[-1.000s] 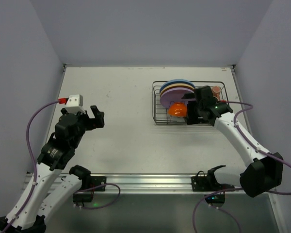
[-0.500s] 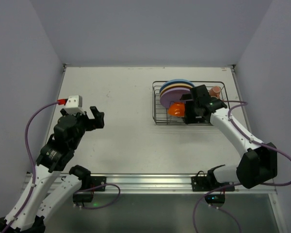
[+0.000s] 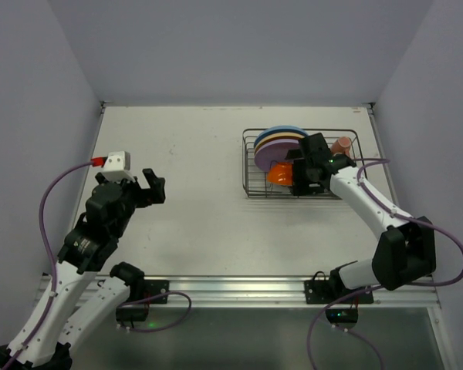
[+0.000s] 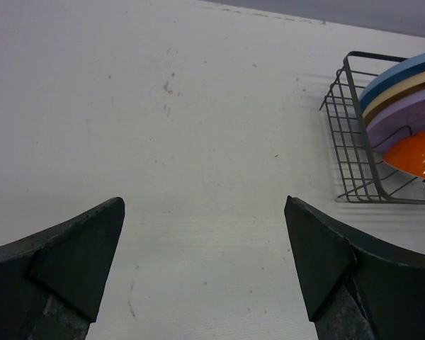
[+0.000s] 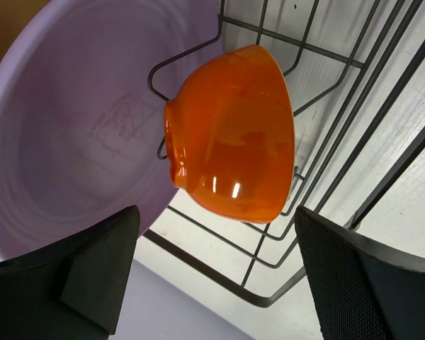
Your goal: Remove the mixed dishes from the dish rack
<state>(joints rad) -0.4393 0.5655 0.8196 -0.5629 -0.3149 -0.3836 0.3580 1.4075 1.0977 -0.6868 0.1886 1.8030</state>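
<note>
The dish rack point(image 3: 251, 166) is a dark wire basket at the table's back right. Blue point(image 3: 282, 132), tan and lilac point(image 3: 272, 153) plates stand on edge in it. An orange bowl point(image 3: 280, 174) lies on its side in front of them, and a pink mug point(image 3: 344, 145) sits at the rack's right end. My right gripper point(image 3: 299, 171) is open over the rack, just right of the bowl. In the right wrist view the bowl point(image 5: 230, 134) lies just beyond my open fingers, against the lilac plate point(image 5: 78, 120). My left gripper point(image 3: 153, 186) is open and empty over the table's left side.
The rack point(image 4: 350, 152) with the plates and bowl shows at the far right of the left wrist view. Rack wires point(image 5: 326, 184) run under the bowl. Grey walls close the table on three sides. A metal rail point(image 3: 231, 289) runs along the near edge.
My right gripper has moved a little to the left, closer to the orange bowl. The left arm has not moved.
</note>
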